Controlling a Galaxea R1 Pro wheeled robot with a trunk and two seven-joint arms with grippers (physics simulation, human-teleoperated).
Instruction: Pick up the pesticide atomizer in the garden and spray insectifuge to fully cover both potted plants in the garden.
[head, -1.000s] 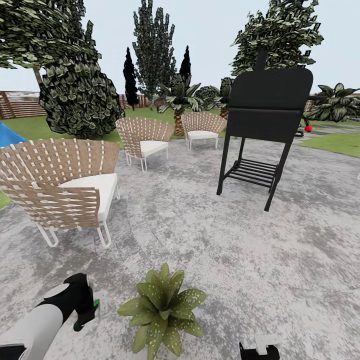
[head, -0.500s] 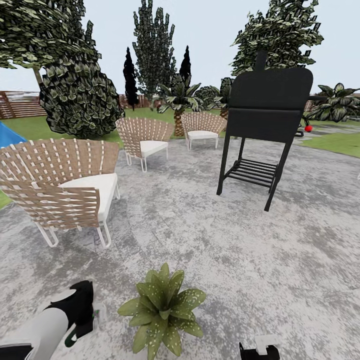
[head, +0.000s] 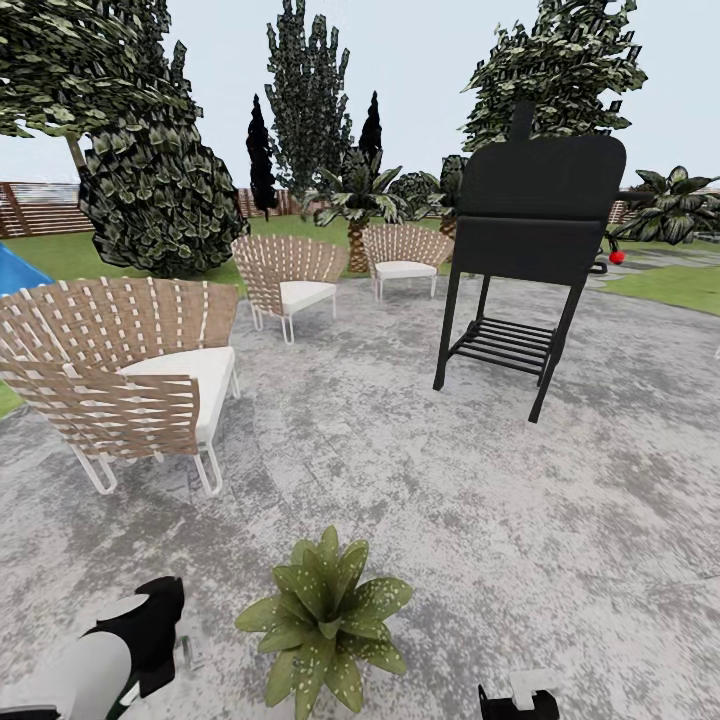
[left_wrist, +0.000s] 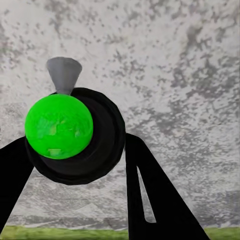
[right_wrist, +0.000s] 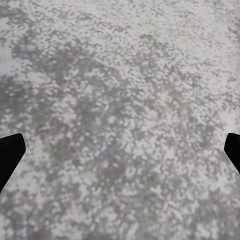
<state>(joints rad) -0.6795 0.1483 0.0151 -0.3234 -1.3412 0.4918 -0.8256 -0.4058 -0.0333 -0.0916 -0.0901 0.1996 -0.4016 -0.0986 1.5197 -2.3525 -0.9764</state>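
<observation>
One potted plant (head: 325, 620), a low rosette of pointed green leaves, sits on the grey paved patio (head: 450, 500) close in front of me. The other potted plant is out of view. Just beside that plant, my left gripper (head: 158, 640) is low over the paving. In the left wrist view the left gripper (left_wrist: 75, 150) is shut on the pesticide atomizer (left_wrist: 59, 126), seen end-on as a bright green ball in a black ring with a grey nozzle pointing at the paving. My right gripper (head: 520, 697) peeks in at the frame's lower edge; its fingertips (right_wrist: 10, 150) stand wide apart over bare paving.
Three woven chairs (head: 130, 375) (head: 290, 280) (head: 405, 255) stand left and behind. A tall black grill (head: 525, 250) stands right of centre. A big round shrub (head: 160, 200), lawn (head: 670, 285) and the slat fence (head: 40, 205) lie beyond.
My left gripper has sunk lower and drawn back toward me with the atomizer, so less of its green shows in the head view. The plant and camera have not moved.
</observation>
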